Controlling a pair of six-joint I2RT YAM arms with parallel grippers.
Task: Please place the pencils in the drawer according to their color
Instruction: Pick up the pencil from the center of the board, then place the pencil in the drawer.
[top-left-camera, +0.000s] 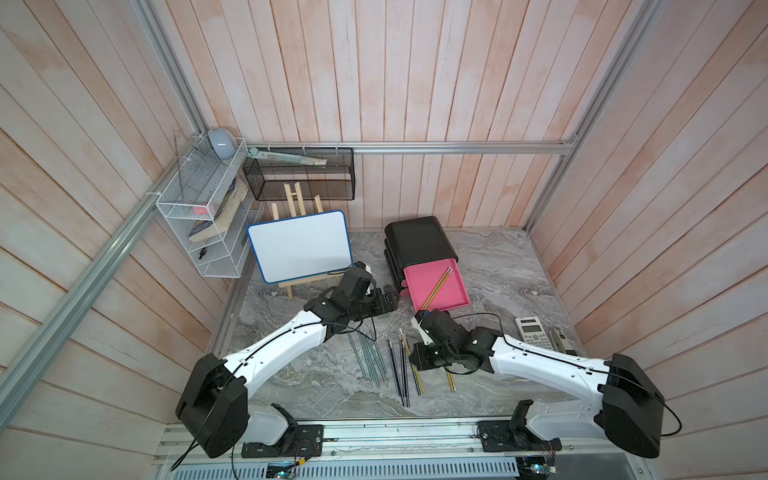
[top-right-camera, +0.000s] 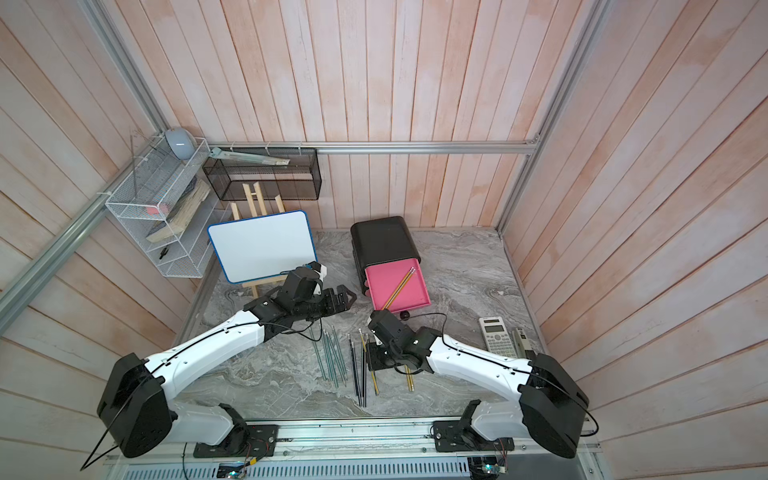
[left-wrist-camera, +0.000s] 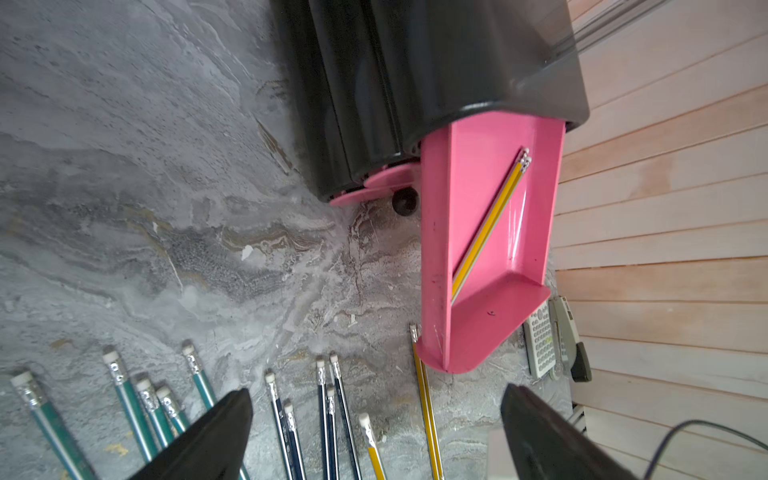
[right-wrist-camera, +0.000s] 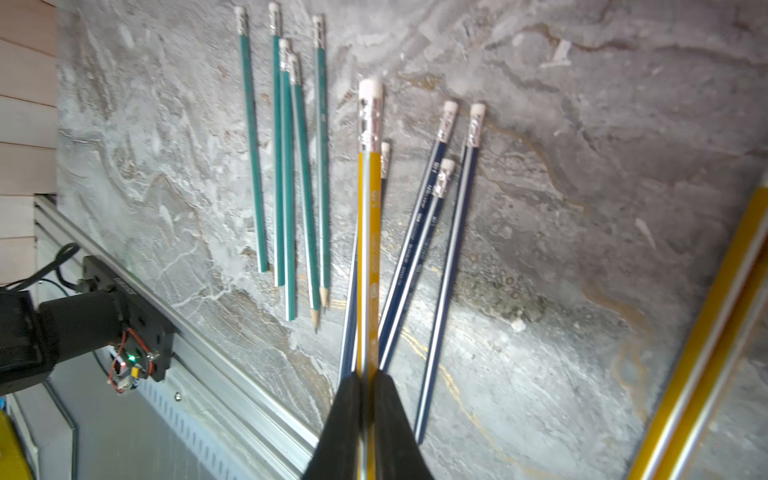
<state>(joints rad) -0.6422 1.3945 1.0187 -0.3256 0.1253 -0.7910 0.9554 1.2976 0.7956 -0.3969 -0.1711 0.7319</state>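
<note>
The drawer (top-left-camera: 419, 241) is a black cabinet with its top pink tray (top-left-camera: 449, 295) pulled out; two yellow pencils (top-left-camera: 438, 284) lie slantwise in it, also clear in the left wrist view (left-wrist-camera: 490, 220). On the table lie several green pencils (top-left-camera: 370, 357), several dark ones (top-left-camera: 399, 365) and yellow ones (top-left-camera: 451, 380). My right gripper (right-wrist-camera: 368, 382) is shut on a yellow pencil (right-wrist-camera: 369, 208), lifted above the dark pencils. My left gripper (left-wrist-camera: 380, 436) is open and holds nothing; it hovers left of the tray (top-left-camera: 388, 301).
A calculator (top-left-camera: 532, 330) and a grey gadget (top-left-camera: 561, 338) lie at the right. A whiteboard on an easel (top-left-camera: 299, 245) stands behind the left arm. A white wire rack (top-left-camera: 199, 216) and a black mesh basket (top-left-camera: 299, 174) hang on the walls.
</note>
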